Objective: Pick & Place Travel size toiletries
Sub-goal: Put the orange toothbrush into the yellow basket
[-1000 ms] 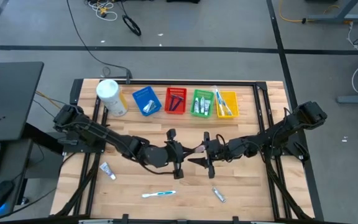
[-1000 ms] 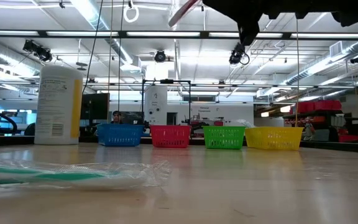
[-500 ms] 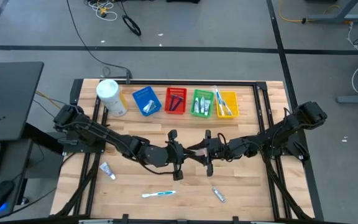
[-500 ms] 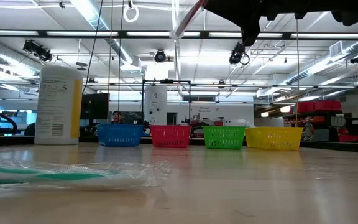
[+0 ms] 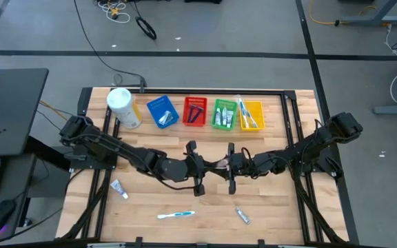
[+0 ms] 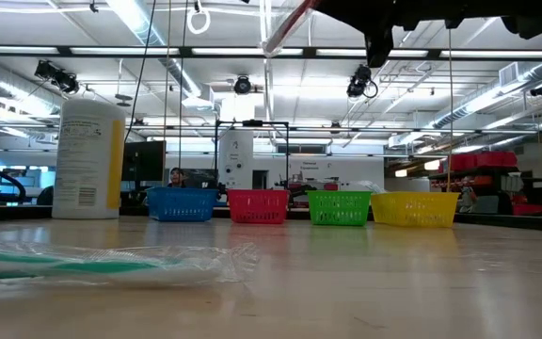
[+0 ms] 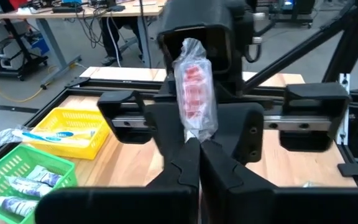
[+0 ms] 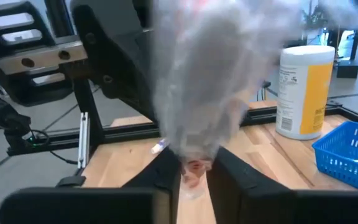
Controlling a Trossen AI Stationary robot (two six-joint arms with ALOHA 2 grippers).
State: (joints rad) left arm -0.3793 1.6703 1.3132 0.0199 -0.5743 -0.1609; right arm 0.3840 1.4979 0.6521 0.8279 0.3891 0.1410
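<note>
Toiletries: pink toothbrush in crinkled clear wrapper (image 7: 193, 93), held in the air over mid-table between both grippers; brush blurred in the right wrist view.
Left gripper (image 5: 200, 167): pinched shut on wrapper's end.
Right gripper (image 5: 229, 167): narrowed around the other end; firm contact unclear.

A grey concrete floor (image 5: 205, 34) strewn with cables is seen around the wooden table (image 5: 274, 207) — beyond it, a hall lit by ceiling strip lights (image 6: 139, 19).
</note>
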